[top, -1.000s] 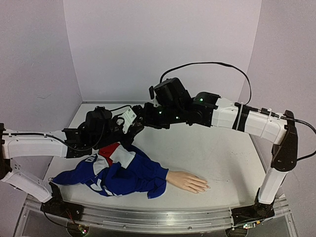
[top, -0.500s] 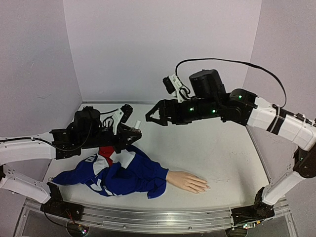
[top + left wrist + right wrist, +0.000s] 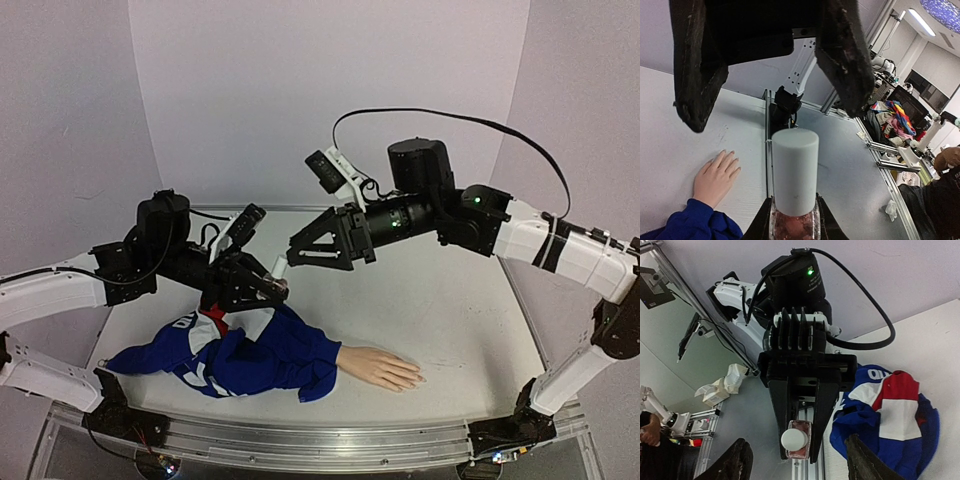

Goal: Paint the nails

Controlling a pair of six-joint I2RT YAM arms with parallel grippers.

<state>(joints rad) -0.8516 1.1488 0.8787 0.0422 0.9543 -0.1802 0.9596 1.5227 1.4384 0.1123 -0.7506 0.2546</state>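
the table (image 3: 470, 300) is a pale, matte white-grey sheet with a few faint scuffs, closed in at the back and sides by plain lilac walls (image 3: 320, 90). an aluminium rail (image 3: 300, 440) runs along its near edge. past the table's edge, the left wrist view looks into a lab room with a long ceiling light (image 3: 922, 22) and a heap of coloured clothes (image 3: 895, 112) on a bench.

the mannequin hand (image 3: 383, 367) lies palm down on the table near the front, its fingers pointing to the right. the nails (image 3: 417, 379) are tiny and pale at the fingertips, too small to tell whether any polish is on them. its arm is wrapped in a crumpled blue sleeve (image 3: 260, 355) with white and red patches, spread out to the left of the hand.

the left gripper (image 3: 275, 288) hangs above the sleeve, clamped on the polish bottle (image 3: 794, 190), which has pinkish glass and a white cap pointing at the other arm. the right gripper (image 3: 295, 253) hangs in the air just in front of that cap, its two dark fingers spread apart and holding nothing. a black cable (image 3: 450, 120) arcs above the right arm.
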